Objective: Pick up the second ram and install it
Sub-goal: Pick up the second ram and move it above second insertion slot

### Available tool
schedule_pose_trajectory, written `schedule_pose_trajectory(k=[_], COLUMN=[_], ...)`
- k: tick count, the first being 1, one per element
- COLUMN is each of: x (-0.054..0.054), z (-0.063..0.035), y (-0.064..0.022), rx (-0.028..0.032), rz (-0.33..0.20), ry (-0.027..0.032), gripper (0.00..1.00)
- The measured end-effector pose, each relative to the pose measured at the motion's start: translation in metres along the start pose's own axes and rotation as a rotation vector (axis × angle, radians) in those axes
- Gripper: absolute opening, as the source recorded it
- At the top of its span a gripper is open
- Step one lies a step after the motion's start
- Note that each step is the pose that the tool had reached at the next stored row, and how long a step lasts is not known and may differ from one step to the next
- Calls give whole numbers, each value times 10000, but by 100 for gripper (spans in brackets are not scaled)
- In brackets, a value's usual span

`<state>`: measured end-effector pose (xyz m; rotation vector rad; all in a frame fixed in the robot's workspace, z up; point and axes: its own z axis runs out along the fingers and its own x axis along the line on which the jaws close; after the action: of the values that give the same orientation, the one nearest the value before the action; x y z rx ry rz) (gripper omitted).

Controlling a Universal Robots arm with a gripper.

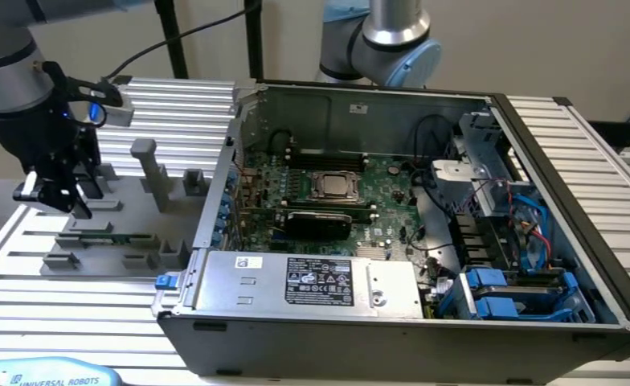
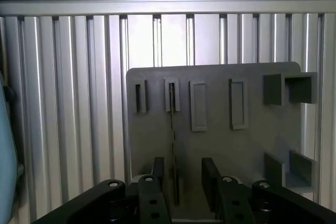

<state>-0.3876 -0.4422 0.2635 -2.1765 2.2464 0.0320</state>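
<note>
The second ram [image 1: 115, 238] is a narrow green stick standing on edge in a slot of the grey fixture plate [image 1: 100, 261], on the exterior view's left. My gripper [image 1: 74, 205] hangs a little above the plate, just behind the stick. In the wrist view the ram [image 2: 172, 129] shows edge-on as a thin dark line running from a fixture slot down between my fingers. My gripper [image 2: 184, 184] is open, and the stick lies closer to one black finger [image 2: 159, 179] than to the other. The motherboard's black memory slots [image 1: 315, 217] lie inside the open computer case [image 1: 401, 322].
Grey upright fixture blocks [image 1: 149, 173] stand just beside my gripper. The case wall [image 1: 224, 185] rises between the fixture and the motherboard. A second arm's base [image 1: 395, 40] stands behind the case. The ribbed aluminium table [image 1: 68, 314] has a pale blue pendant [image 1: 36, 374] at its front edge.
</note>
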Motion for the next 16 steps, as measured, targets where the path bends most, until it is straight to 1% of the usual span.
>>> schedule_pose_trajectory(k=[5, 11, 16], x=[35, 52, 63], z=[90, 198, 290], y=[-21, -62, -71], rx=[-1, -3, -4], rz=[-22, -85, -131], ry=[1, 2, 2], gripper=[42, 42, 42])
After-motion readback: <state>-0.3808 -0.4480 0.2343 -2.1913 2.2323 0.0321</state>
